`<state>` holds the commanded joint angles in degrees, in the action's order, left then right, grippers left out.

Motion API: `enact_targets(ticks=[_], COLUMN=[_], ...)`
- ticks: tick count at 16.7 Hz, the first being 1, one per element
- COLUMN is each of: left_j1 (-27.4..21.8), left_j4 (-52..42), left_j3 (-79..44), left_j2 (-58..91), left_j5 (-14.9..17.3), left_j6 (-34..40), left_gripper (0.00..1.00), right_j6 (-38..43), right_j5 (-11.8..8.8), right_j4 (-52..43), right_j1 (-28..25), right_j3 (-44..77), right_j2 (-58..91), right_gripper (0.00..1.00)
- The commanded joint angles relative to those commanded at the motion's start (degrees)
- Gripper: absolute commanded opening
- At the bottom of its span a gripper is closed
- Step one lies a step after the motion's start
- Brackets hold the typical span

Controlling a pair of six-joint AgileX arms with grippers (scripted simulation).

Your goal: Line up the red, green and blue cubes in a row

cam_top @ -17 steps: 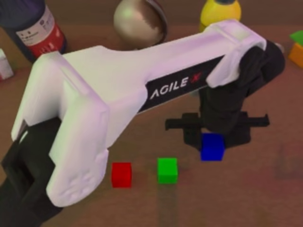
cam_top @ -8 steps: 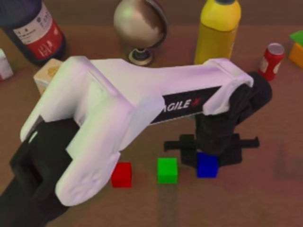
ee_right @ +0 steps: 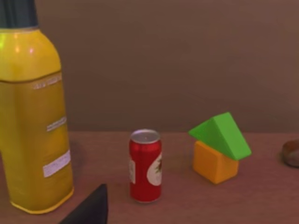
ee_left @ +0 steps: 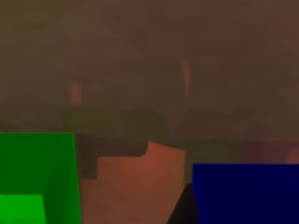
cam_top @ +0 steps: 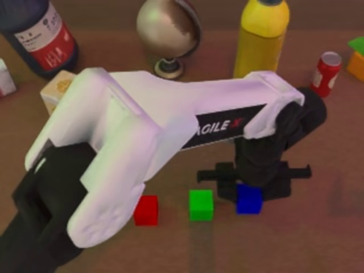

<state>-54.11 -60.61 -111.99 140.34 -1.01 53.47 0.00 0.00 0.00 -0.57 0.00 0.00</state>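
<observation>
Left pincer (cam_top: 250,185) low over the table (cam_top: 318,239), lower right of centre in the top view, arm reaching in from the lower left. Blue cube (cam_top: 249,199) sits directly under it, between the dark fingers; whether they press its sides or stand just off, cannot tell.

Three cubes lie in one row across the lower middle of the top frame: red cube (cam_top: 146,210) leftmost, green cube (cam_top: 201,205) centre, blue rightmost, gaps between them. Faces roughly square to the frame edges; equal sides, so no long axis.

Left wrist view: green cube (ee_left: 37,177) lower left, blue cube (ee_left: 245,193) lower right, bare table between.

Right pincer not seen in the top view.
</observation>
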Motion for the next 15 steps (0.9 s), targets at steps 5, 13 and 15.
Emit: enact_targets(ticks=[5,13,15], left_j1=[0.0,0.0,0.0], left_j4=[0.0,0.0,0.0], left_j3=[0.0,0.0,0.0], left_j2=[0.0,0.0,0.0], left_j5=[0.0,0.0,0.0], left_j6=[0.0,0.0,0.0], left_gripper=[0.75,1.0,1.0], right_j6=[0.0,0.0,0.0], right_j5=[0.0,0.0,0.0], right_j4=[0.0,0.0,0.0], right_j1=[0.0,0.0,0.0], right_j3=[0.0,0.0,0.0], right_j2=[0.0,0.0,0.0], right_gripper=[1.0,1.0,1.0])
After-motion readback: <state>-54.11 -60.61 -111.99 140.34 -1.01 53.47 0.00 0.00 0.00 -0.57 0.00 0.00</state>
